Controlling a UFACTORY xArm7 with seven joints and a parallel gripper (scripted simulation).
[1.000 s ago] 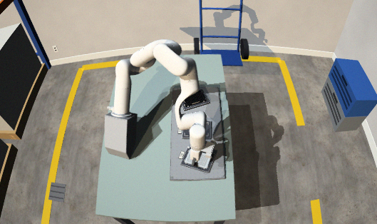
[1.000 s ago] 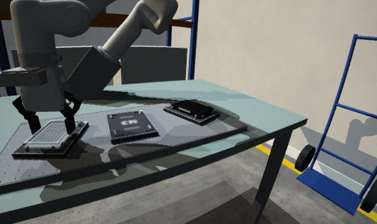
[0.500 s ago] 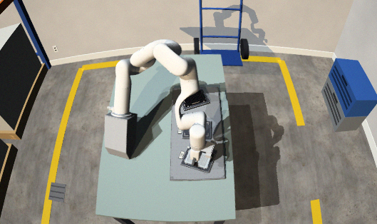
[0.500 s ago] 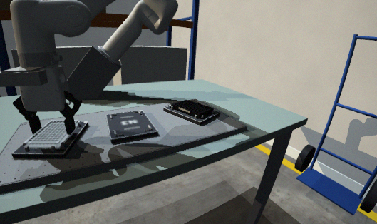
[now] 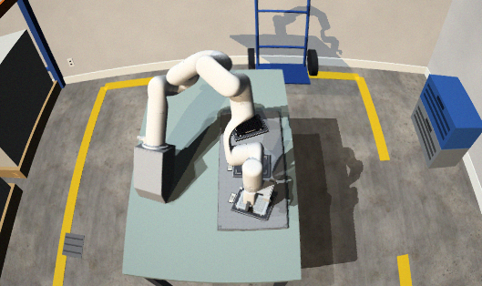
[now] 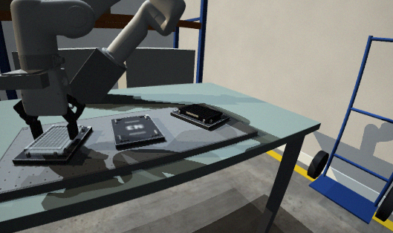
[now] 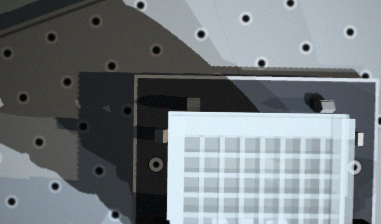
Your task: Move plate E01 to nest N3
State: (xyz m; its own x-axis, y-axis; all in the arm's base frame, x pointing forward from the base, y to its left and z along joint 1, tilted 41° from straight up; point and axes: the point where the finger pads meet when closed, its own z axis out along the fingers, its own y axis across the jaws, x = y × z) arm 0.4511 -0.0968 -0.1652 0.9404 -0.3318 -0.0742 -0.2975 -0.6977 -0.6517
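Plate E01 (image 6: 50,140) is a clear white well plate lying flat on its dark nest N1 at the near end of the deck; it also shows in the overhead view (image 5: 256,206) and partly in the wrist view (image 7: 261,170). My gripper (image 6: 53,133) is down over it with one finger on each long side, shut on the plate. The empty landing nest N3 (image 6: 137,130) lies in the middle of the deck, partly hidden by my arm from above. Black plate E07 (image 6: 201,113) (image 5: 251,126) sits on nest N2 at the far end.
The three nests sit in a row on a grey perforated deck plate on the green table. My base pedestal (image 5: 152,170) stands to the left. A blue hand truck (image 5: 282,41) and a blue cabinet (image 5: 444,118) stand off the table.
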